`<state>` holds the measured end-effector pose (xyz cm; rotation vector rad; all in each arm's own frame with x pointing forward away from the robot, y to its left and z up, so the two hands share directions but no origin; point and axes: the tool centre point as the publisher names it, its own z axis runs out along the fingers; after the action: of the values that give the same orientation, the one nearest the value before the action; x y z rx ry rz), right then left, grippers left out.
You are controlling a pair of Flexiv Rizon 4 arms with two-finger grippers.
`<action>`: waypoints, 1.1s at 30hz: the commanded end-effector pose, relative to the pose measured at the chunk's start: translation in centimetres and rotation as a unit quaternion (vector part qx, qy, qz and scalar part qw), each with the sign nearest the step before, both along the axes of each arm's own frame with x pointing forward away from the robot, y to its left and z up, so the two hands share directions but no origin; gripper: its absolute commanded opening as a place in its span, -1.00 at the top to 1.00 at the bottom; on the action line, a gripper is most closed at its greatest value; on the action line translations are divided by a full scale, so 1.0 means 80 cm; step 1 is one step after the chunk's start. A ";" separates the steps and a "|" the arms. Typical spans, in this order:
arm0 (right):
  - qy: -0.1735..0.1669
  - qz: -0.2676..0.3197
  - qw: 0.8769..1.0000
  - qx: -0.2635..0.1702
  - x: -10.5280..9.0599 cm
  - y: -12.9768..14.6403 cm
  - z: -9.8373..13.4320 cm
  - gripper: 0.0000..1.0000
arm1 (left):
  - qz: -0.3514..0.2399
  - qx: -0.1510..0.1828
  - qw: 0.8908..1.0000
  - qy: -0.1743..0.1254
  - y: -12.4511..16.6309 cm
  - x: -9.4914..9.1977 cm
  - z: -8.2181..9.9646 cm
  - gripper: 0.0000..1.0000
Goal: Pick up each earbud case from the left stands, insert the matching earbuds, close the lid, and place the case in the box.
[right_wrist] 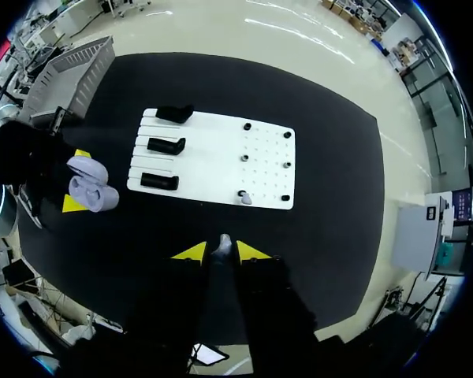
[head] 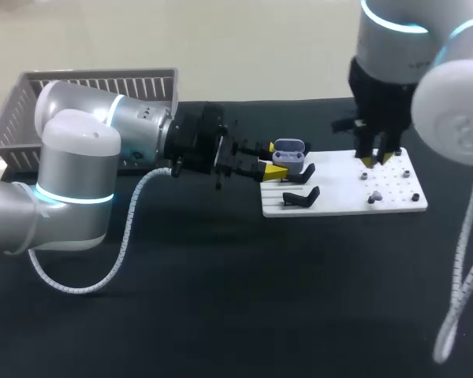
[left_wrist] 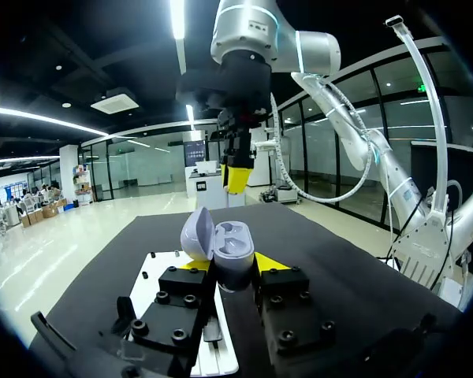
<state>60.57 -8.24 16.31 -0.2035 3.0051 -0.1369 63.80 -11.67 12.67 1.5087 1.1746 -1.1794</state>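
While the left gripper (left_wrist: 232, 269) pinches a smooth, rounded lavender plastic earbud case (left_wrist: 223, 242), the right gripper (right_wrist: 221, 253) clamps a glossy pale earbud (right_wrist: 222, 245).

Smooth lilac plastic with a soft gloss, that's the earbud case (left_wrist: 227, 236) in my left pincer (left_wrist: 232, 264). The earbud (right_wrist: 222, 245) in my right pincer (right_wrist: 221, 252) is pale, smooth plastic. White board (head: 394, 197) matt; black surface (head: 221, 315) dull, cloth-like; far-left basket (head: 94, 83) grey plastic.
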 end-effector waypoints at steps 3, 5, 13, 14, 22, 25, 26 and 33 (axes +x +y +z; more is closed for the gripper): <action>0.002 -0.003 1.000 -0.008 0.002 0.007 0.003 1.00 | 0.000 -0.001 1.000 -0.001 0.000 0.000 -0.001 1.00; 0.002 -0.003 1.000 -0.008 0.002 0.007 0.003 1.00 | 0.000 -0.001 1.000 -0.001 0.000 0.000 -0.001 1.00; 0.002 -0.003 1.000 -0.008 0.002 0.007 0.003 1.00 | 0.000 -0.001 1.000 -0.001 0.000 0.000 -0.001 1.00; 0.002 -0.003 1.000 -0.008 0.002 0.007 0.003 1.00 | 0.000 -0.001 1.000 -0.001 0.000 0.000 -0.001 1.00; -0.032 -0.084 0.996 -0.010 0.007 0.044 0.033 1.00 | 0.000 -0.001 1.000 -0.001 0.000 0.000 -0.001 1.00; -0.041 -0.134 0.990 -0.001 0.007 0.058 0.043 1.00 | 0.000 -0.001 1.000 -0.001 0.000 0.000 -0.001 1.00; -0.042 -0.147 0.988 -0.003 0.008 0.062 0.045 1.00 | 0.000 -0.001 1.000 -0.001 0.000 0.000 -0.001 1.00; -0.046 -0.193 0.980 0.014 0.013 0.090 0.053 1.00 | 0.000 -0.001 1.000 -0.001 0.000 0.000 -0.001 1.00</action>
<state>61.16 -1.66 20.51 0.3696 2.9048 -0.1192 63.80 -11.67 12.67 1.5087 1.1746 -1.1794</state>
